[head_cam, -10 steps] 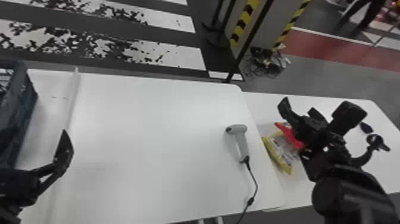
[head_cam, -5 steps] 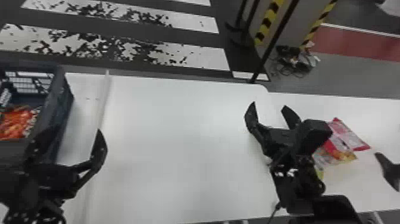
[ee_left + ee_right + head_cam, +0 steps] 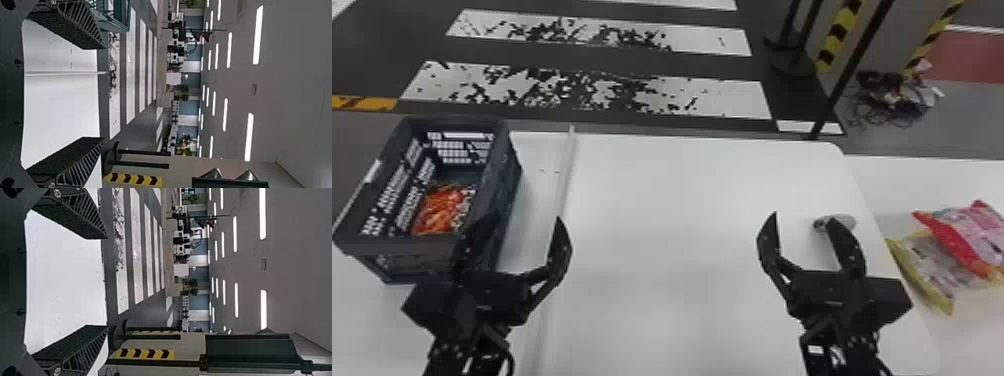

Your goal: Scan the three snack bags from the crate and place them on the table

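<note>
My left gripper (image 3: 517,235) stands open over the table's left part, one finger in front of the crate's (image 3: 514,160) near right corner. One orange-red snack bag lies inside that crate. My right gripper (image 3: 809,235) is open too, with the head of the grey scanner (image 3: 844,220) partly hidden behind one finger. To its right, a red and pink bag (image 3: 977,235) overlaps a yellow-edged bag (image 3: 927,265) on the side table. In the left wrist view the left gripper (image 3: 103,93) holds nothing, and in the right wrist view neither does the right gripper (image 3: 106,282).
The white table (image 3: 672,200) spans the middle, with a raised strip (image 3: 564,185) running front to back near the crate. A second white table (image 3: 932,185) adjoins at the right. A dark pole (image 3: 852,65) rises behind the far right corner.
The head view has swung left, bringing the whole crate into sight. The right gripper has drawn away from the bags on the side table and now stands over the main table.
</note>
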Robot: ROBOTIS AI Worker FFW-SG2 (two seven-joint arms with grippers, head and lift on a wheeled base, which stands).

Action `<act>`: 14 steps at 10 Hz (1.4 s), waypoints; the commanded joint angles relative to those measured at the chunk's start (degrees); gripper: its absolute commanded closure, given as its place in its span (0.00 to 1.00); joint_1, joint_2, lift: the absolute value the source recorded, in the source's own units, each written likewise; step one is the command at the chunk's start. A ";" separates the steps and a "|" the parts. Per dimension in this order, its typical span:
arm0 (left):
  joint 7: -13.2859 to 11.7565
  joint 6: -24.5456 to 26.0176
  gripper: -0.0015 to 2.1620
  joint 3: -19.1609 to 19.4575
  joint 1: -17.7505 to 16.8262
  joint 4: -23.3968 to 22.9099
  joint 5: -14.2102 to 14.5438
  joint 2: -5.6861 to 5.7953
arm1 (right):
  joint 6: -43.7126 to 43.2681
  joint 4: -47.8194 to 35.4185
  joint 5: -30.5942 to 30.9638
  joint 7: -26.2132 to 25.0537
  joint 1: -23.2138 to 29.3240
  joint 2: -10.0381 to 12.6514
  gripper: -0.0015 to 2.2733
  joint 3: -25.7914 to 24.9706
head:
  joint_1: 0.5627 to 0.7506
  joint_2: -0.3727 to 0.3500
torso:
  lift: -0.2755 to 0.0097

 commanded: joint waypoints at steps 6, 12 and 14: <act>-5.68 21.43 0.04 12.75 -1.49 -15.93 0.96 3.30 | -2.12 2.38 -0.89 -0.24 0.86 -0.61 0.03 0.72 | 0.70 0.49 | 0.75; -19.22 50.26 0.04 23.47 -16.52 -16.02 -1.41 9.37 | 0.52 2.47 -0.89 -0.15 0.95 -0.88 0.03 0.72 | 0.70 0.71 | 0.75; -25.63 51.49 0.03 23.47 -21.44 -11.80 -5.81 11.39 | 0.52 2.56 -0.89 -0.15 1.04 -0.88 0.03 0.72 | 0.70 0.74 | 0.75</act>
